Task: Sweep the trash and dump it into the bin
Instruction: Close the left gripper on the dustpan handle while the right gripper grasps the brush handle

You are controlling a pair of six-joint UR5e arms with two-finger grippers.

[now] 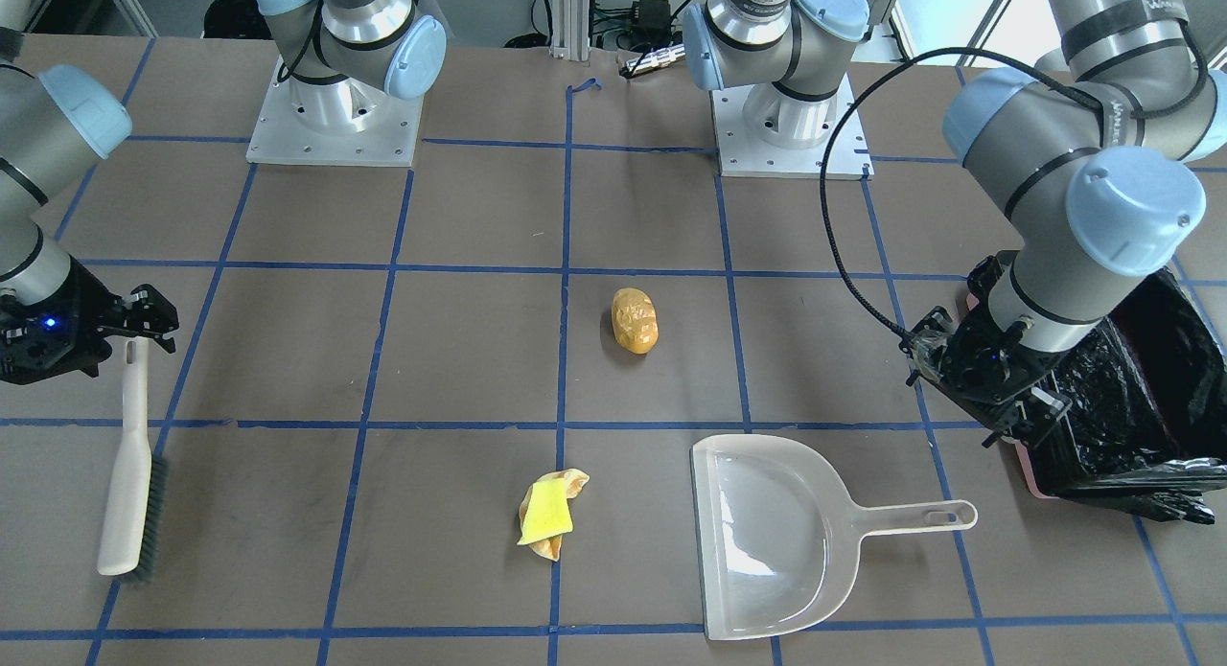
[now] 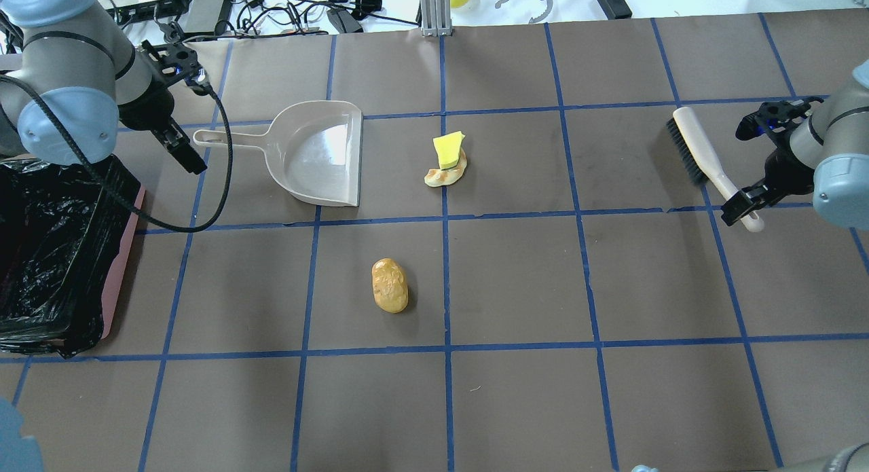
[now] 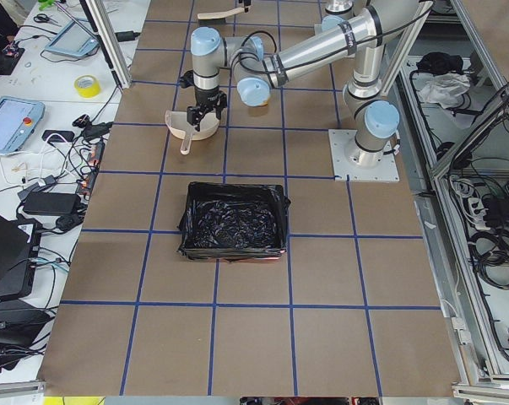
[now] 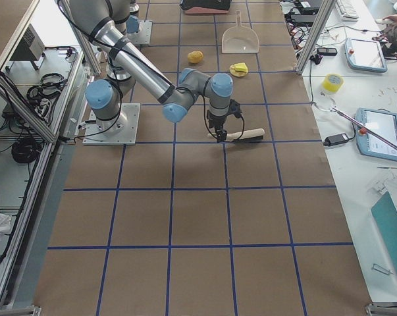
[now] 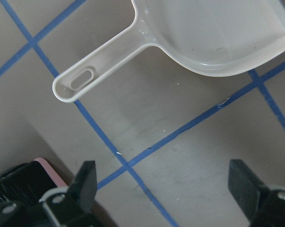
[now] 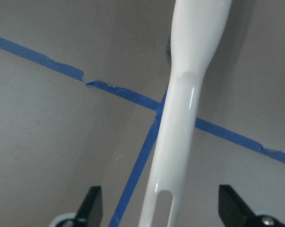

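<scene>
The golden-brown roll [image 1: 635,321] lies mid-table, also in the overhead view [image 2: 390,286]. The yellow-green sponge block [image 1: 544,513] rests on the tan bagel ring [image 2: 445,175]. The beige dustpan [image 1: 767,541] lies empty on the table. My left gripper [image 5: 163,189] is open and empty, hovering just short of the dustpan handle's end [image 5: 73,85], beside the bin [image 2: 122,268]. The pink bin holds a black bag. My right gripper [image 6: 161,208] is open, its fingers on either side of the white brush handle [image 6: 180,118] without gripping it.
The brush [image 2: 699,149] lies flat on the table at my right, bristles on its far side. Blue tape lines grid the brown table. The two arm bases [image 1: 335,120] stand at the robot side. Cables and tools lie beyond the table's far edge [image 2: 339,10].
</scene>
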